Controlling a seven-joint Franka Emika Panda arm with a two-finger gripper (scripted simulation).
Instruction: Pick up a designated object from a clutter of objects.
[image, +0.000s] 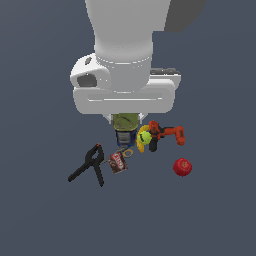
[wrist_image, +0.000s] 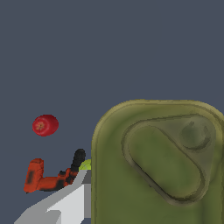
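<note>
My gripper (image: 125, 120): the white hand is raised high above the pile; one pale grey finger (wrist_image: 65, 203) shows in the wrist view, lying flat against the side of the green container. The jaws are pressed on the container, as it hangs in the air between them.
Olive-green container (image: 125, 122): held up in my gripper, above the clutter. A smooth, matte, rounded body with a dark blue end pointing away from my palm. In the wrist view its olive end fills much of the picture: a rounded-corner face with a raised rim and a sunken oval panel.
Brown-red box (image: 118, 162): small, flat and rectangular, with a printed label, tipped at a slant, below the container's blue end.
Black spring clamp (image: 90, 165): two thin dark arms splayed in a V, on the exterior view's left of the box.
Yellow-green ball (image: 144, 138): round, fuzzy-looking, below the container.
Banana (image: 140, 142): a yellow curve hugging the ball.
Drill (image: 167, 134): orange body, black grip, blocky, touching the ball's far side.
Red apple (image: 182, 167): glossy, round, apart from the rest.
Floor (image: 45, 215): flat, plain slate-blue.
</note>
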